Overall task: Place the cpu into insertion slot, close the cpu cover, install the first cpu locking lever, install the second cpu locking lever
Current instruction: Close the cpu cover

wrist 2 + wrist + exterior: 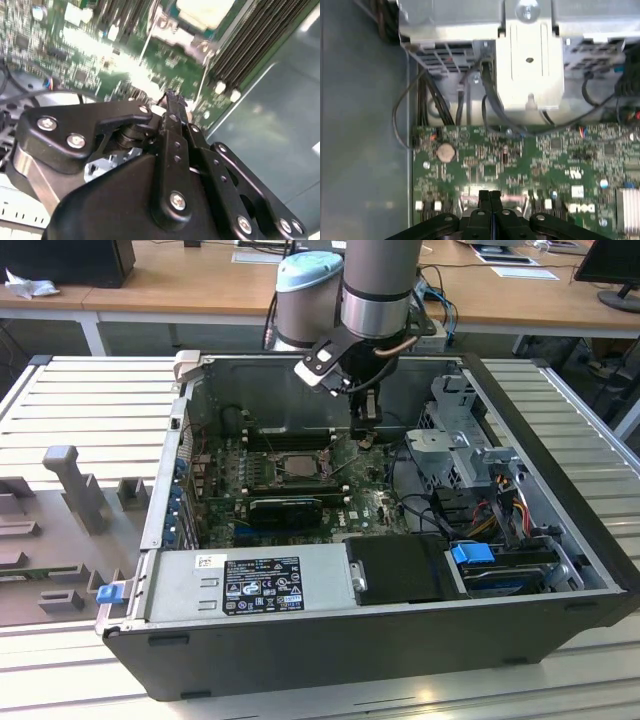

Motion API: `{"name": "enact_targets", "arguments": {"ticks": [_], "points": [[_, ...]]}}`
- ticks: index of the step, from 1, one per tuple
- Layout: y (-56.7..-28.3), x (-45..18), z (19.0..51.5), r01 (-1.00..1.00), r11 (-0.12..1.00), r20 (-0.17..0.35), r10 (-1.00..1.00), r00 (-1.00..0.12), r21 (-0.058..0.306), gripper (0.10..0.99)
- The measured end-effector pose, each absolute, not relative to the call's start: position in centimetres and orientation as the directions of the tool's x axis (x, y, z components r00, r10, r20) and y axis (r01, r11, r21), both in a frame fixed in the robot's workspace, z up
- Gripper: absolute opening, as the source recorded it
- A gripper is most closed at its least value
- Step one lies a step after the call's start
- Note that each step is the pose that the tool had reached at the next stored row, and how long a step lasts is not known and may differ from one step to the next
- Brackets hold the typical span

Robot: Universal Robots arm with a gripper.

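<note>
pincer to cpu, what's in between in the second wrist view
In the second wrist view, green motherboard with a thin silvery rod standing over it lies between the shut pincer and the cpu.

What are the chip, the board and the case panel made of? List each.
Chip: likely metal-faced, by its pale silvery-beige sheen.
Board: green coated laminate, studded with soldered parts.
Case panel: grey sheet metal, probably painted steel, with a dull reflection.
</note>
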State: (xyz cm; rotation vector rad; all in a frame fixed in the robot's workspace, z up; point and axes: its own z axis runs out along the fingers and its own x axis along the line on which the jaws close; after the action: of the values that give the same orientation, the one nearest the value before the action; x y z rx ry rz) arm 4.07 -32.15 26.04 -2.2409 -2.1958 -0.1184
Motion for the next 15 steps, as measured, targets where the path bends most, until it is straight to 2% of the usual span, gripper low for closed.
{"name": "enact_targets", "arguments": {"ticks": [11,15], "points": [[-32.2,6.1,24.7,0.999,0.012,0.055,0.998,-0.014,0.042,0.106],[-32.2,6.1,24.7,1.0,0.012,0.056,0.998,-0.011,-0.018,0.106]]}}
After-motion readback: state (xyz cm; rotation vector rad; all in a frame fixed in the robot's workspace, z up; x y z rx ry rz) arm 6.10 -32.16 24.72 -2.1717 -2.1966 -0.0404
